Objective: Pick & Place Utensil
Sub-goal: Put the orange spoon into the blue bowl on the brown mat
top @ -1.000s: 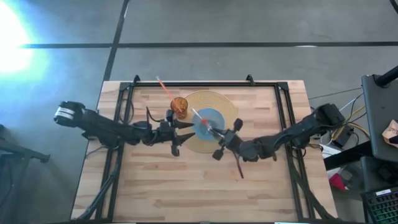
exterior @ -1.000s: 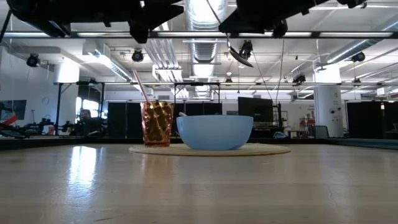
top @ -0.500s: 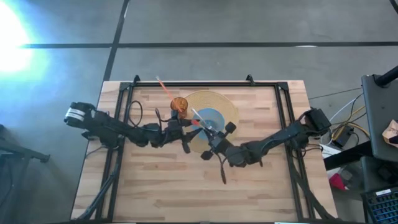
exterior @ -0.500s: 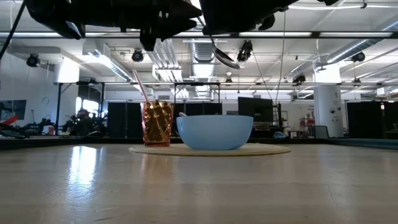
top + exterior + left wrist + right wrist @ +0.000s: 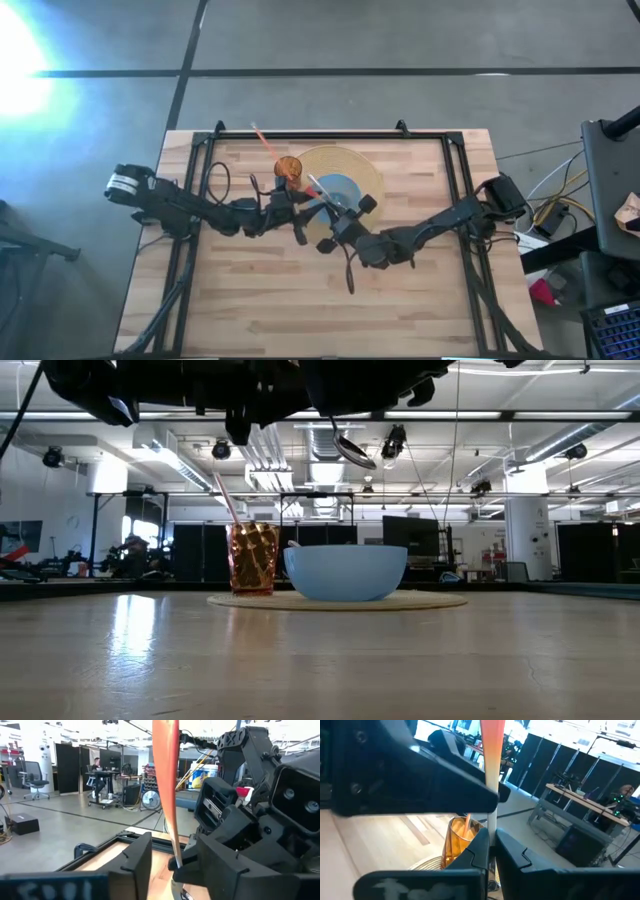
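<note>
The utensil is a long spoon with an orange-to-white handle (image 5: 318, 186) and a metal bowl end (image 5: 352, 448). It hangs in the air over the blue bowl (image 5: 338, 192), which stands on a round woven mat (image 5: 355, 165). My right gripper (image 5: 340, 222) is shut on the spoon above the bowl's near side. My left gripper (image 5: 300, 216) is open just to the left of it. In the left wrist view the orange handle (image 5: 165, 770) rises between its fingers (image 5: 135, 862); I cannot tell whether they touch it. An orange tumbler (image 5: 288, 168) with a straw stands on the mat's left edge. My right gripper pinches the spoon's handle at its white stretch (image 5: 491, 827), between the two fingers (image 5: 475, 850). The fingers lie across the handle. The spoon is lifted clear and tilted: the orange end sticks up toward the far left, and the bowl end (image 5: 352, 448) hangs below.
The tumbler (image 5: 253, 558) and the blue bowl (image 5: 345, 572) stand side by side on the mat (image 5: 430, 601), right below both grippers. A black frame (image 5: 330, 134) runs along the table's far edge and down both sides. The near half of the wooden table (image 5: 300, 320) is bare.
My right gripper has carried the spoon toward the table's left, over the blue bowl, and the spoon's bowl end has swung left with it. My left gripper has moved right toward the spoon's handle, then held still.
</note>
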You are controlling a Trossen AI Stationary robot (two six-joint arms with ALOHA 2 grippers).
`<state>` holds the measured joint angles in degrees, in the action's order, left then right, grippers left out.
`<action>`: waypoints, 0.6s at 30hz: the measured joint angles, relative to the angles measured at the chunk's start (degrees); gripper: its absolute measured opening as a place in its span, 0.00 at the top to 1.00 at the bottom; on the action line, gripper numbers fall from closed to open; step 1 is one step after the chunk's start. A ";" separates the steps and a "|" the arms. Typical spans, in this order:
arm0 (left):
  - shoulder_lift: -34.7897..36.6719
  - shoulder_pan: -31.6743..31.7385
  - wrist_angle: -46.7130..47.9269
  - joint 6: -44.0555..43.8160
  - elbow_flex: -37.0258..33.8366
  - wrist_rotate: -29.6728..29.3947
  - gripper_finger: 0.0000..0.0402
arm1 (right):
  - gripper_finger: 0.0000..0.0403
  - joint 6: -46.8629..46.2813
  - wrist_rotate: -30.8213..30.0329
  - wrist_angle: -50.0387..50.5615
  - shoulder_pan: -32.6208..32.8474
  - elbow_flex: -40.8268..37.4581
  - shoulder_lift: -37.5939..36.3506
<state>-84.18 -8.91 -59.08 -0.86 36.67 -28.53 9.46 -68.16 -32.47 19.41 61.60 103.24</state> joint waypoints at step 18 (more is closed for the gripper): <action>0.00 -0.02 0.08 3.58 -0.04 1.70 0.99 | 0.97 0.00 0.24 0.57 0.04 -0.98 0.00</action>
<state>-84.18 -8.93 -59.00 2.72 36.62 -26.84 9.46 -67.92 -31.90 19.45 60.62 103.24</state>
